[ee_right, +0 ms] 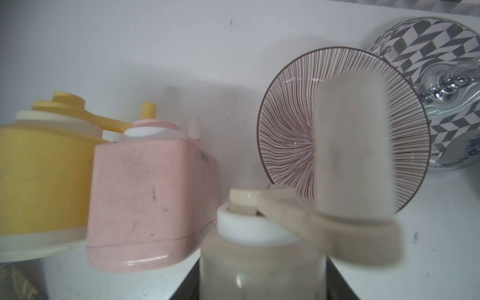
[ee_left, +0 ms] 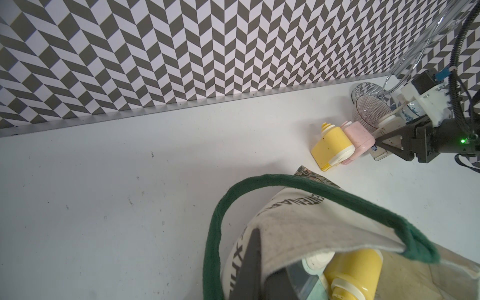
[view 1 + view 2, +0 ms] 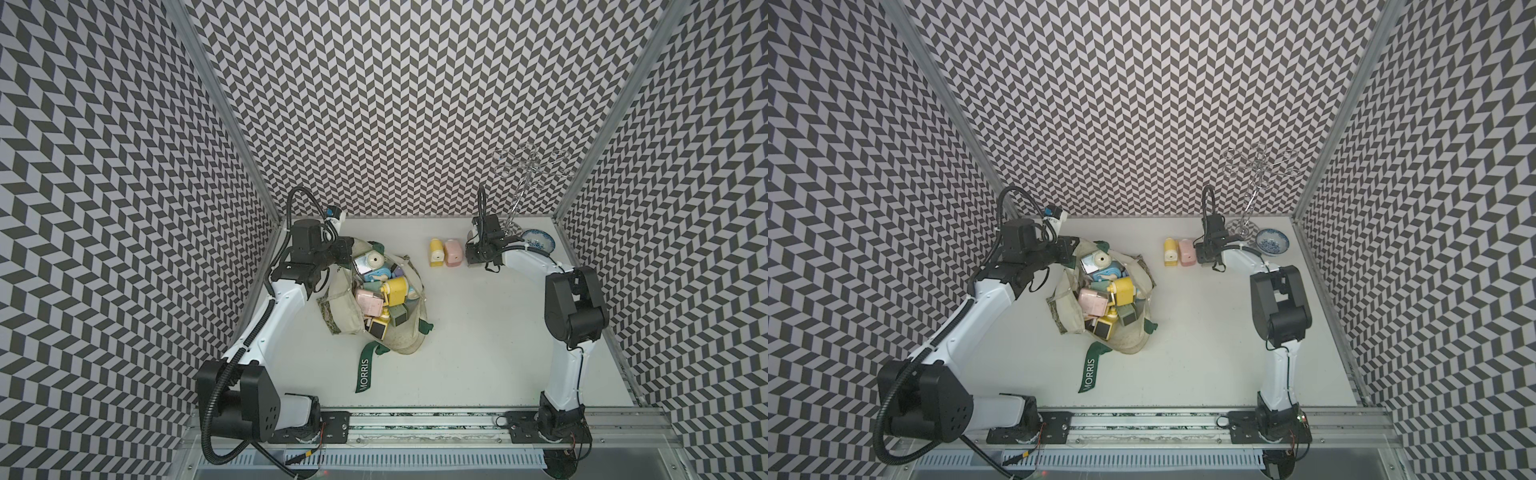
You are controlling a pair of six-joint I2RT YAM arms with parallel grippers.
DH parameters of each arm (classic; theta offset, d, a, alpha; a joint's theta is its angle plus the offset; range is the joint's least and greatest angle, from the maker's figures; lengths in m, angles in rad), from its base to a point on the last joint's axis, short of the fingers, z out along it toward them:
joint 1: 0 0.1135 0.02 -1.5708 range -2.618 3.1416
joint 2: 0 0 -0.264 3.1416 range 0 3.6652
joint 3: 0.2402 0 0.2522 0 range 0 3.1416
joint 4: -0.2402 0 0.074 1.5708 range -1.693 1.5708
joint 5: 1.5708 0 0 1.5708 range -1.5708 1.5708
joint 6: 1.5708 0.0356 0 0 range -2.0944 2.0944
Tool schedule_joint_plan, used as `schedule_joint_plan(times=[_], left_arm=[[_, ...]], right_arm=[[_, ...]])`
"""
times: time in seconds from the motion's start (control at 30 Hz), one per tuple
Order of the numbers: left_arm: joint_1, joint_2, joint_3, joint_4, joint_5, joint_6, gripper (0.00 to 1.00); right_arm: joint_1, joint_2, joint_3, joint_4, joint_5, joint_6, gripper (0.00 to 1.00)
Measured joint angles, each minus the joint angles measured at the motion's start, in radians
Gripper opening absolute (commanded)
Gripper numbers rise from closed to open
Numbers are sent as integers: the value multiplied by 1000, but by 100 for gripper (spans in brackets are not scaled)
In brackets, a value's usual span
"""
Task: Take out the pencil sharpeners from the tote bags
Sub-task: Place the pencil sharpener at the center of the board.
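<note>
At the left, the left hand (image 3: pixel 348 251) is pressed together on the far rim of the tote bag (image 3: pixel 399 336), likely to hold its mouth open over the pencil sharpeners (image 3: pixel 370 305) heaped inside. Farther right, a yellow sharpener (image 3: pixel 435 251) and a pink sharpener (image 3: pixel 452 252) stand on the tabletop (image 3: pixel 478 332). The right hand (image 3: pixel 473 254) pinches a beige sharpener (image 1: pixel 262 249) just beside them, seemingly to set it down. Both top views hide that sharpener; the right wrist view shows it, with a striped bowl (image 1: pixel 285 124) behind.

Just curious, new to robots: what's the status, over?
Left fingers shut on tote bag. Right fingers hold beige sharpener beside pink one. Striped bowl close behind.
</note>
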Motion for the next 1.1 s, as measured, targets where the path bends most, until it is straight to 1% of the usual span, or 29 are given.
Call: schedule_joint_plan(times=[0.3,0.5,0.6,0.9,1.1], left_arm=[[0,0,0,0,0,0,0],[0,0,0,0,0,0,0],[0,0,0,0,0,0,0],[0,0,0,0,0,0,0],[0,0,0,0,0,0,0]], right_arm=[[-25,-1,-83,-5,20,8,32],[-50,-3,-88,2,32,16,32],[-64,6,-60,-17,31,17,32],[-76,107,113,-21,19,24,32],[-76,127,135,-16,-31,23,32]])
